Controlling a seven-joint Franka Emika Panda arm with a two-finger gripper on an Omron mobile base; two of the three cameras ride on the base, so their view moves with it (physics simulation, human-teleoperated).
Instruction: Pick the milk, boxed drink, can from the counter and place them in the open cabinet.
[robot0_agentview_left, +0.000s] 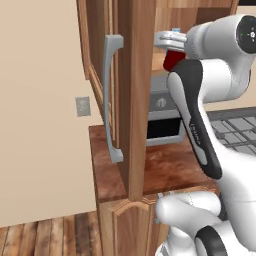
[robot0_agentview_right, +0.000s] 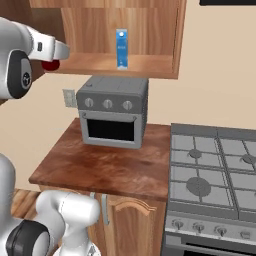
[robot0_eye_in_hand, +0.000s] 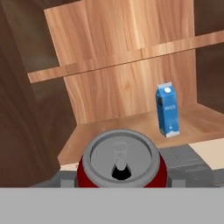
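My hand (robot0_eye_in_hand: 120, 183) is clamped around the can (robot0_eye_in_hand: 121, 162), silver top facing me, at the front edge of the cabinet (robot0_eye_in_hand: 118, 83) floor. The milk (robot0_eye_in_hand: 168, 110) stands upright on that floor, ahead of the hand and off to its right.

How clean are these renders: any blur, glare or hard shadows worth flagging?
Left base view: soft, slightly blurred edges on the cabinet door, no glare. Right base view: flat even light, the milk reads clearly. Hand view: the can at the tool is sharp, its lower part cropped; faint shadow beside the milk.
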